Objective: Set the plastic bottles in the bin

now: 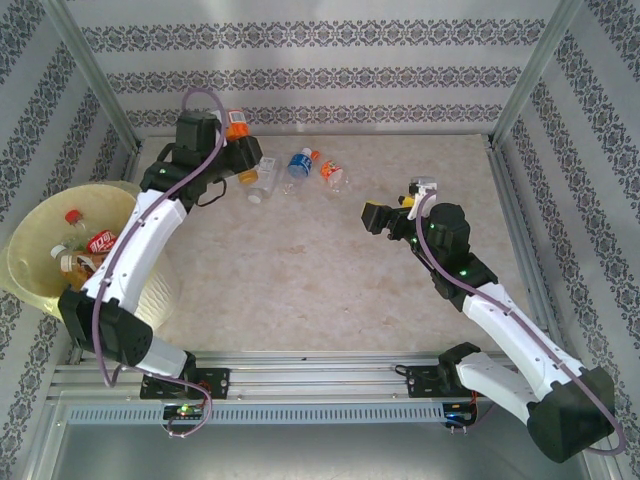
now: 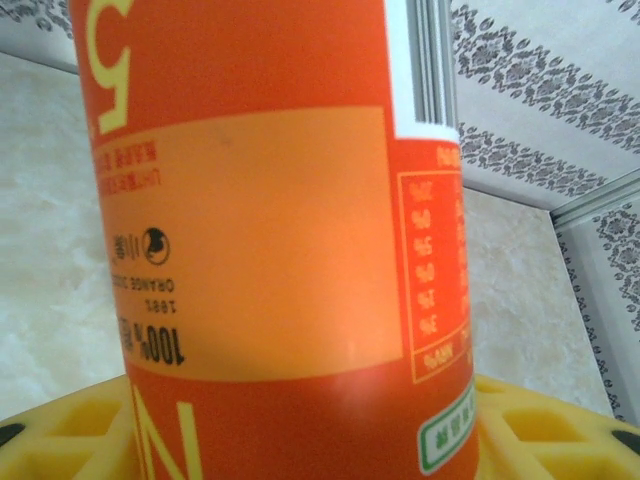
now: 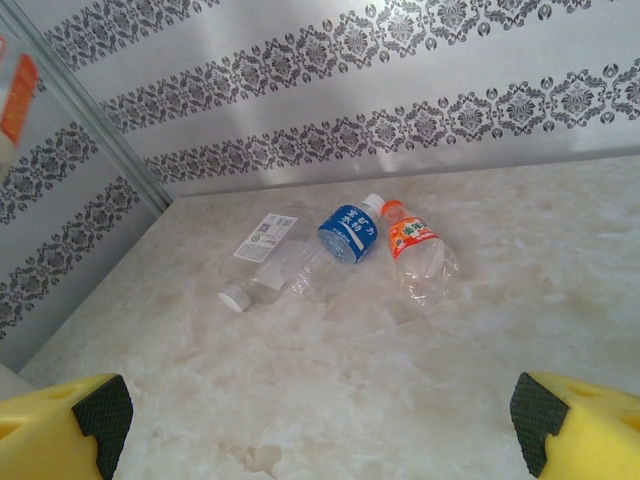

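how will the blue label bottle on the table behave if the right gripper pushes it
The blue-label bottle lies on its side on the smooth table, so it would probably roll rather than tip. It looks clear and empty, so likely light and easily knocked away. The white-capped clear bottle close beside it would probably get shoved too.

Left arm extended, left gripper (image 1: 240,152) clamped on orange-labelled bottle (image 1: 237,128); right arm bent, right gripper (image 1: 395,203) jaws spread wide.
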Controlling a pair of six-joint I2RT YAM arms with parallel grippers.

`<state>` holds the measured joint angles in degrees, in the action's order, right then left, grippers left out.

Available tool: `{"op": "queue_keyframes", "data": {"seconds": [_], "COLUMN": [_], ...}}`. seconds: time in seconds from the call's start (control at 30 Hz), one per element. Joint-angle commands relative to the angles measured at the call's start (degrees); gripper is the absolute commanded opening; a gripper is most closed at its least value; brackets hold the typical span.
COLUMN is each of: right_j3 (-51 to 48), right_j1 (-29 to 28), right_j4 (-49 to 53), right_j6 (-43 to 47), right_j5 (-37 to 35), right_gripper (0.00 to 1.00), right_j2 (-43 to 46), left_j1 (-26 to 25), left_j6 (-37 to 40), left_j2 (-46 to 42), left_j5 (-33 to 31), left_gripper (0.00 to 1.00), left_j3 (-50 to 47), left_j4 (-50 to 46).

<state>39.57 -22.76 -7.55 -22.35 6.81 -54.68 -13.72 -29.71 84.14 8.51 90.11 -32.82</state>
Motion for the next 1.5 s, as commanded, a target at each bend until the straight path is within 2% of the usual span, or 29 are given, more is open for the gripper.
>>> {"op": "queue_keyframes", "data": {"seconds": [0.0,0.37,0.73,1.07,1.23,1.37,1.47], "right_j3": [-0.1,1.2,3.0,4.7,4.6,4.7,5.1], "right_j1": [-0.7,-1.0,-1.4,-1.8,-2.0,-2.0,-2.0], "right_j4": [-2.7,-3.5,-3.9,-3.6,-3.5,-3.6,-3.7], "right_j6": [-0.2,-0.7,-0.8,-0.5,-0.5,-0.3,-0.2], "right_j5": [0.7,1.1,1.6,2.2,2.1,2.2,2.4], "right_gripper": [0.98,0.98,0.98,0.98,0.98,0.98,0.98], "right_j2": [-0.5,-3.3,-5.8,-7.8,-7.9,-8.2,-8.5], "left_j1": [1.2,3.5,16.7,31.9,36.9,43.4,44.7], "left_j6": [2.5,7.0,10.0,6.9,6.6,5.2,3.5], "left_j2": [-2.8,-7.0,-10.5,-10.6,-13.0,-14.6,-15.1], "left_j5": [-3.2,-15.4,-24.0,-14.9,-16.6,-12.5,-13.9], "left_gripper": [0.49,0.49,0.51,0.51,0.51,0.51,0.55], "left_j3": [4.3,12.1,15.2,13.1,9.4,4.6,2.7], "left_j4": [-7.3,-18.4,-26.1,-31.3,-31.9,-30.2,-29.3]}}
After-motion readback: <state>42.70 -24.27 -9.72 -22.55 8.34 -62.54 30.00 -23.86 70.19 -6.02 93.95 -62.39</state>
